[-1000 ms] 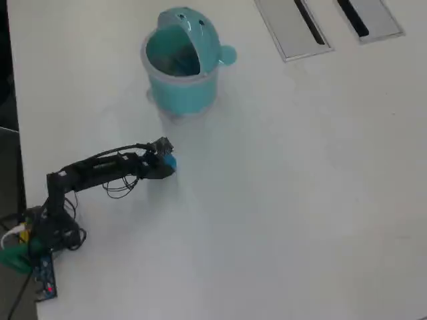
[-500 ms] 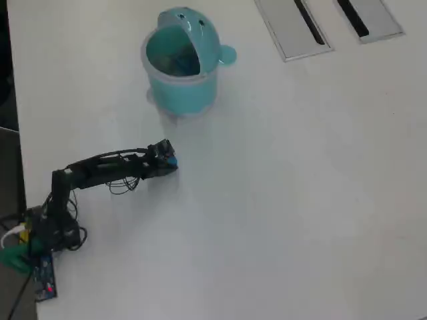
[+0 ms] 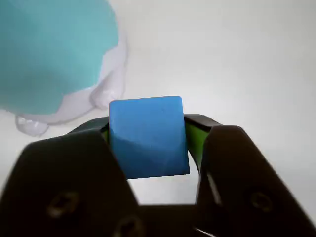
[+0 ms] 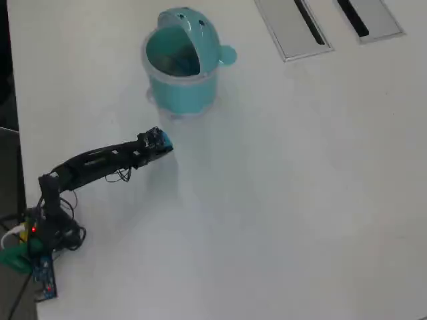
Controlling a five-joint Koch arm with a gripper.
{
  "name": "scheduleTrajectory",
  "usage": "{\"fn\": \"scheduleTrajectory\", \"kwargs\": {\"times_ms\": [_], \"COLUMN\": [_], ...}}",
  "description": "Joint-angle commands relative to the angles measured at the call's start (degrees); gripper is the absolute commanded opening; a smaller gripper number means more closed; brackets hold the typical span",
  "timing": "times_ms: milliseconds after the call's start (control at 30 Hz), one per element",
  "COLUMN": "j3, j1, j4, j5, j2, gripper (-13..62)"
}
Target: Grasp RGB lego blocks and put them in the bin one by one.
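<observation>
Wrist view shows the end effector [image 3: 147, 143] clamped on a smooth, solid-blue cube [image 3: 147, 136].

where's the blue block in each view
Wrist view: blue block fills the centre, clamped between the claw's two black jaws.
Overhead view: blue block is a small speck at the arm's tip, left of centre, just below the bin.
Shared landmark: the teal bin, top left in the wrist view, top centre-left in the overhead view.
</observation>
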Motion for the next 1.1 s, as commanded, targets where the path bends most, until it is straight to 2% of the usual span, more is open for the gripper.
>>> {"fn": "scheduleTrajectory", "kwargs": {"times_ms": [0, 333, 400, 500, 767, 1067], "j3": [-6.1, -17.7, -18.6, -22.3, -42.5, -66.6], "j1": [-0.8, -6.0, -7.2, -9.9, -14.7, -17.8], "j4": [-4.7, -5.6, -6.8, -9.3, -3.4, -0.4], "j5": [1.2, 4.6, 4.7, 4.9, 5.1, 4.7], "j2": [4.7, 6.9, 6.7, 5.4, -0.6, -16.2], "gripper": [14.9, 14.7, 12.0, 11.7, 11.6, 11.6]}}
